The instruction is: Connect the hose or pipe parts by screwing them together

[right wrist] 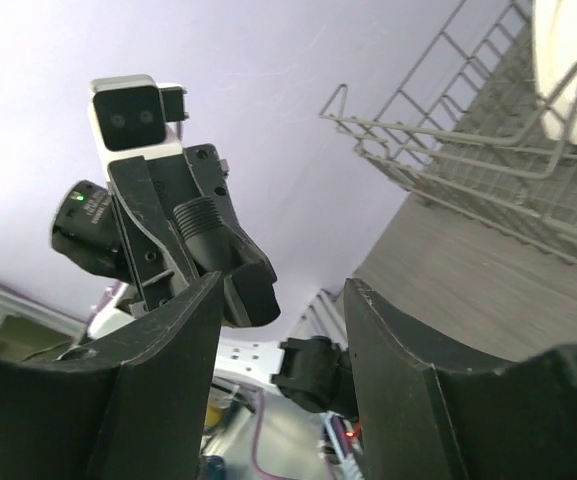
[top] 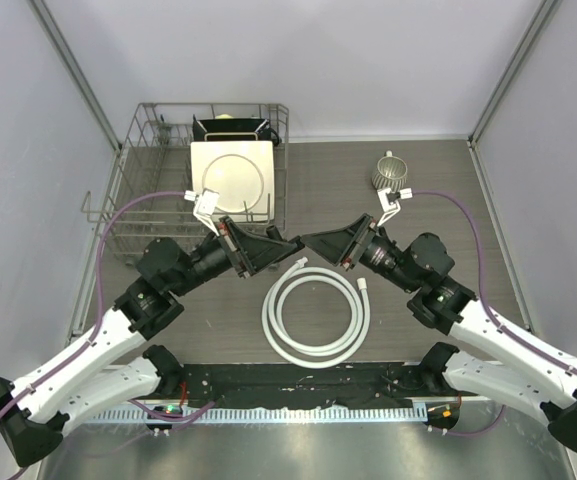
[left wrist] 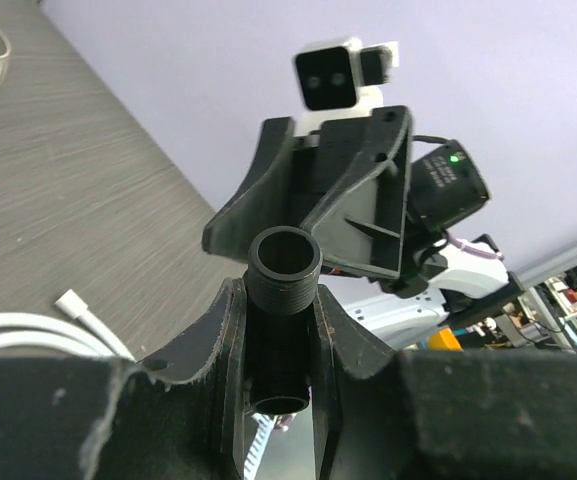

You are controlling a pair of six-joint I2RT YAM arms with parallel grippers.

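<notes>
L pincer (left wrist: 280,310) clamped on black T fitting (left wrist: 283,262), threaded end sticking out past fingertips, held in air over tabletop (top: 328,190). R pincer (right wrist: 280,300) open, nothing btwn fingers, facing L one tip-to-tip, near but apart. White hose (top: 318,360) coiled flat on tabletop btwn the arms, end connector (top: 365,290) on R side of coil, ungripped. Dish rack (top: 138,215) far L.

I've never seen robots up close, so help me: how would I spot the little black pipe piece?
Find the coiled white hose mid-table; just beyond it the two arms' tips face each other. The left gripper pinches the black fitting: a short tube with a threaded, open mouth, unlike the smooth fingers around it.
</notes>
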